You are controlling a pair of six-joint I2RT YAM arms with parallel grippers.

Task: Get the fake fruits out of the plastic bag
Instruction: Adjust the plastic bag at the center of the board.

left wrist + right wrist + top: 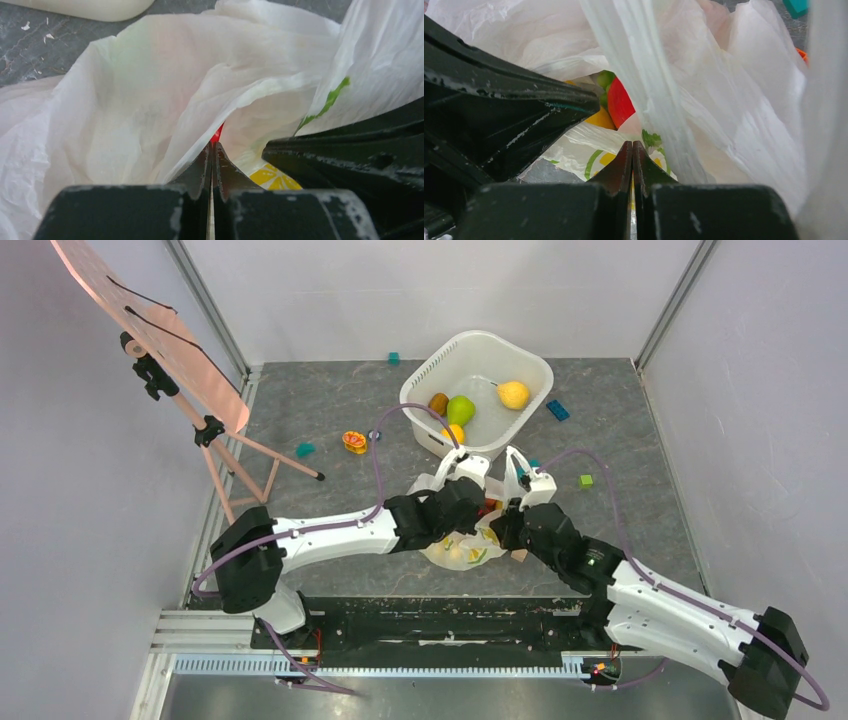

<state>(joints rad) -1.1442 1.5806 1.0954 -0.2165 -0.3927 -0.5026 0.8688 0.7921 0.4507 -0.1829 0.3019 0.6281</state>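
The plastic bag (455, 552) lies crumpled on the table between both arms. It fills the left wrist view (150, 90) and the right wrist view (734, 100). My left gripper (483, 508) (214, 145) is shut on a fold of bag film, with a sliver of red fruit (217, 134) just past its tips. My right gripper (503, 523) (632, 144) is shut on the bag's printed edge. Through the bag's opening I see a red apple (620, 102), a round green fruit (604, 80) and a yellow piece (600, 119). The other fruits are hidden.
A rigid white tub (530, 365) behind the bag holds a yellow fruit (513, 394), a green pear (460, 408) and others. Small blocks (557, 410) (585, 481) (305, 449) and an orange toy (354, 442) are scattered about. An easel (160, 330) stands at the far left.
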